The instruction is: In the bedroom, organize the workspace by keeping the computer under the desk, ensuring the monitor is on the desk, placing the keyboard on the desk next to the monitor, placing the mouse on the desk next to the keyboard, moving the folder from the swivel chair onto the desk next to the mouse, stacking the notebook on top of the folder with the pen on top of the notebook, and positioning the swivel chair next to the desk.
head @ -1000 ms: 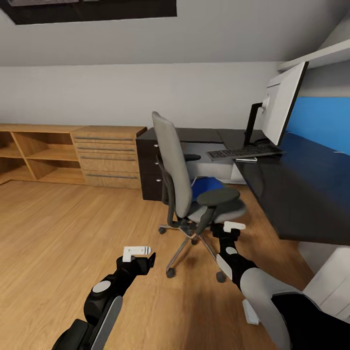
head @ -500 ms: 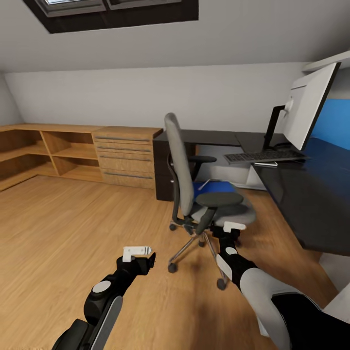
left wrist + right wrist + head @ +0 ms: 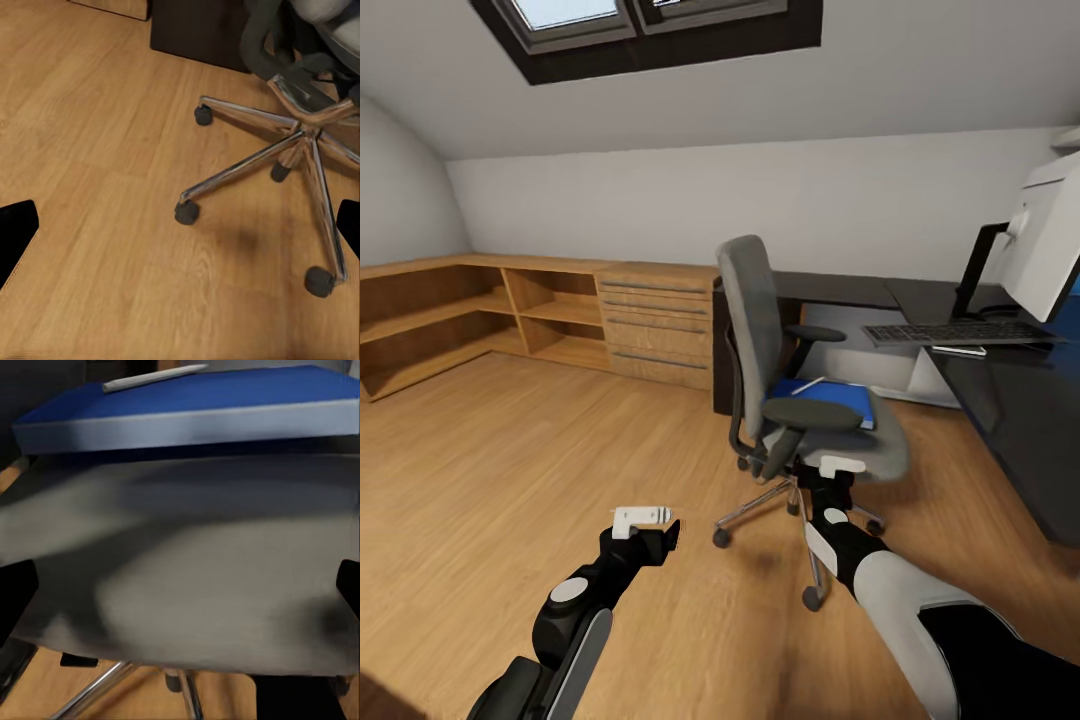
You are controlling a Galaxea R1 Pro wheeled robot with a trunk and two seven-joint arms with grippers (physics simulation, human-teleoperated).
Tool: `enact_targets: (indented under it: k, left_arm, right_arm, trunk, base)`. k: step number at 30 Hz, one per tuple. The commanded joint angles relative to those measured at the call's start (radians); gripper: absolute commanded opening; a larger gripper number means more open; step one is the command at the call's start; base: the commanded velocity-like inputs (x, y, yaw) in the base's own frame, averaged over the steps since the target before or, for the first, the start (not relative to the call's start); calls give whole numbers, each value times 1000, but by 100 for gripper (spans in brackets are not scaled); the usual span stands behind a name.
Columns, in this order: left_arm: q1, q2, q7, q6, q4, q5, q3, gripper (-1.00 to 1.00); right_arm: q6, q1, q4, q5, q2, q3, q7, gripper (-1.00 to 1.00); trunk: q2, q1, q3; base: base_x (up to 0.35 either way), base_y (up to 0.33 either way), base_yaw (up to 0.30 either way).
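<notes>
Blue folder [image 3: 830, 398] seen on chair [image 3: 800, 400] seat, pen [image 3: 154, 378] atop; right gripper [image 3: 841, 466] at chair's 6 o'clock, spread wide; left gripper [image 3: 643, 520] likewise spread, over floor left of chair's base.

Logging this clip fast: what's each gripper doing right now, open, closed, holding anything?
Left gripper: open, holding nothing, above the wooden floor.
Right gripper: open, holding nothing, jaws level with the swivel chair seat edge.
</notes>
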Motion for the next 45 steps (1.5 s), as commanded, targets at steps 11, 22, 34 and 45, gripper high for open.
enact_targets:
  k: [11, 22, 34, 45]
  left_arm:
    - [-1, 0, 9, 4, 0, 10, -1, 100]
    - [-1, 0, 9, 4, 1, 10, -2, 100]
    - [-1, 0, 9, 4, 1, 10, -2, 100]
    - [-1, 0, 9, 4, 1, 10, -2, 100]
  right_arm:
    - [-3, -1, 0, -6, 0, 8, -3, 100]
    - [-3, -1, 0, -7, 0, 7, -3, 100]
    - [-3, -1, -1, -5, -2, 7, -4, 100]
    - [-3, 0, -1, -5, -3, 5, -4, 100]
  trunk:
    - [0, 0, 7]
    - [0, 0, 15]
    - [0, 0, 20]
    - [0, 0, 31]
  base:
    - [0, 0, 245]
    - [0, 0, 245]
    - [0, 0, -32]
    - [0, 0, -200]
